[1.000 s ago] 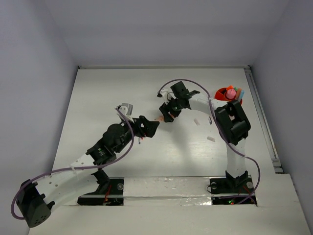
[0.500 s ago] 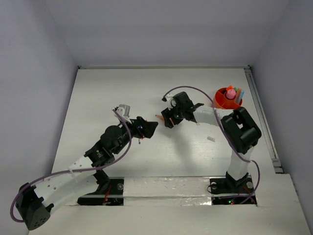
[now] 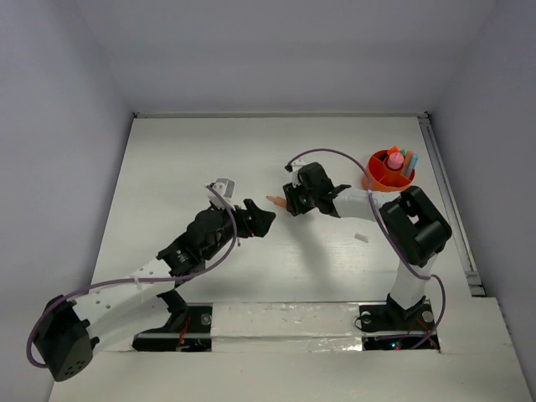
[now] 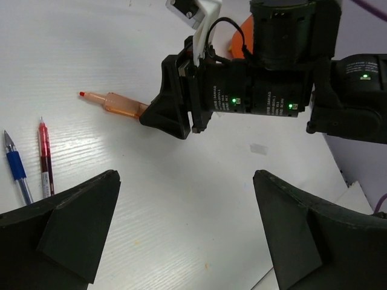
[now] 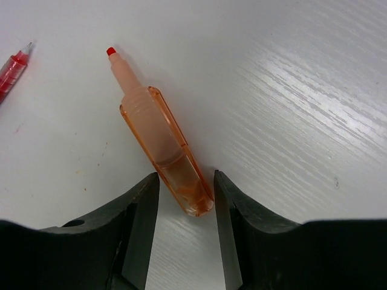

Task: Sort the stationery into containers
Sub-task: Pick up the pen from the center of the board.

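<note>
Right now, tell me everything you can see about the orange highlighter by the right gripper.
The orange highlighter is uncapped: a translucent orange plastic barrel, a paler ribbed neck and a small red tip. It lies flat on the white table, tip pointing away from the right gripper, whose fingers flank its rear end with slim gaps, seemingly not yet clamped. Nothing else touches it.

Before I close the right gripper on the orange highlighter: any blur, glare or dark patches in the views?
Right wrist: orange highlighter sharp between the fingers, mild sheen on the table. Left wrist: sharp, its own fingers dark. Top external: evenly lit, highlighter tiny.
</note>
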You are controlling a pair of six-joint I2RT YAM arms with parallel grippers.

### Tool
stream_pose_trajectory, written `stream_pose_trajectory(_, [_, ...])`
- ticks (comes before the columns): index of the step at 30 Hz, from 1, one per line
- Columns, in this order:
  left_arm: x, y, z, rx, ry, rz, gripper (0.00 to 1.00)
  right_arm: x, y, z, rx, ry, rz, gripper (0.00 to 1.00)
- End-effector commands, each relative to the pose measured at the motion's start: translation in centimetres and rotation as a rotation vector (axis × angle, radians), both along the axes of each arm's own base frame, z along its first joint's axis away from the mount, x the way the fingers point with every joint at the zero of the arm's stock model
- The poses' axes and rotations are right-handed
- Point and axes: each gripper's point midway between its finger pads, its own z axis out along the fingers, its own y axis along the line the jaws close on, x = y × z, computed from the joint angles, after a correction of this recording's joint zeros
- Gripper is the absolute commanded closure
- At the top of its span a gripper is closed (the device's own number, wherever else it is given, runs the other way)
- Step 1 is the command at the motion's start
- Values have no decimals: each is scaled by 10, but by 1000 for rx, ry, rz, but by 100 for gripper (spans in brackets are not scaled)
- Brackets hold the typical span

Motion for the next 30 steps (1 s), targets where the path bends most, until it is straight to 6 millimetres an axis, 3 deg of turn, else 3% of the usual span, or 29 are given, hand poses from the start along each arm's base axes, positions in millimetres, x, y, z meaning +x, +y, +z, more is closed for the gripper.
stream_pose_trajectory(1, [4,-8,18,-58,-22,-7,10,-40,-28,-46,-118,166,-35,52])
stream_pose_trajectory(6, [13,-14,8,-34,8,-3,17,-44,-30,-50,-118,187,-51,56])
stream_pose_trajectory(7, [14,-16,7,-33,13,-9,17,-44,-31,-50,-120,188,-58,70])
stream_pose_trajectory(11, [24,-22,1,-17,44,-8,17,-41,-29,-34,-82,154,-77,87])
stream_pose_trajectory(12, [27,-22,5,-26,39,-5,18,-42,-23,-18,-45,128,-74,89])
stream_pose_trajectory(13, [27,-25,7,-34,38,-16,18,-45,-24,-15,-33,125,-75,93])
stream_pose_trajectory(15, [31,-27,8,-47,37,-16,19,-46,-19,9,28,91,-71,95])
stream_pose_trajectory(18, [35,-35,11,-58,31,-31,21,-55,-16,25,87,83,-61,96])
stream_pose_trajectory(19, [39,-35,12,-62,28,-27,21,-56,-15,40,121,56,-58,96])
stream_pose_trajectory(21, [43,-40,9,-61,35,-32,26,-64,-16,48,158,55,-52,97])
stream_pose_trajectory(22, [45,-44,11,-77,27,-41,28,-66,-15,62,189,32,-47,97])
stream_pose_trajectory(24, [51,-47,11,-98,32,-36,38,-76,-12,69,221,32,-31,97])
stream_pose_trajectory(30, [70,-60,23,-163,-9,-29,46,-88,-10,98,305,-5,7,99])
